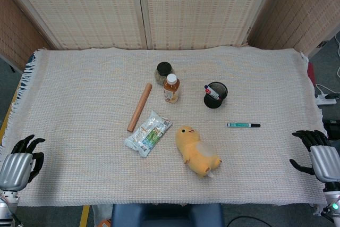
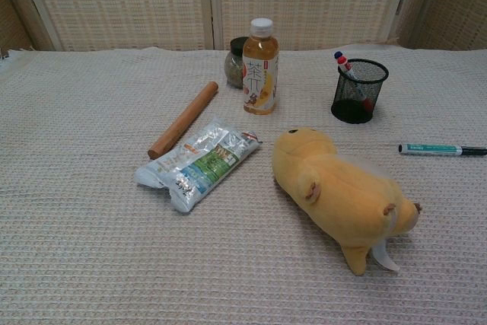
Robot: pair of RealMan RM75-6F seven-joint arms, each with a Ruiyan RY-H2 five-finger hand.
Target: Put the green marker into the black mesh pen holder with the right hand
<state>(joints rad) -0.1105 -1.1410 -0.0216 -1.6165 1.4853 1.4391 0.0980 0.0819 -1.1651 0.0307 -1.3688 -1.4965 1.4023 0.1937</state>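
Note:
The green marker (image 1: 243,125) (image 2: 441,149) lies flat on the woven cloth, right of centre, its black cap pointing right. The black mesh pen holder (image 1: 215,94) (image 2: 358,90) stands upright behind it and a little to the left, with a red-and-white pen inside. My right hand (image 1: 317,154) hovers above the table's right edge, fingers apart and holding nothing, well to the right of the marker. My left hand (image 1: 22,156) hovers above the left edge, also with nothing in it. Neither hand shows in the chest view.
A yellow plush toy (image 1: 197,151) (image 2: 346,195) lies in front of the holder. A tea bottle (image 1: 171,88) (image 2: 260,67), a dark jar (image 1: 163,72), a wooden rolling pin (image 1: 139,107) (image 2: 183,119) and a snack packet (image 1: 148,133) (image 2: 198,162) occupy the middle.

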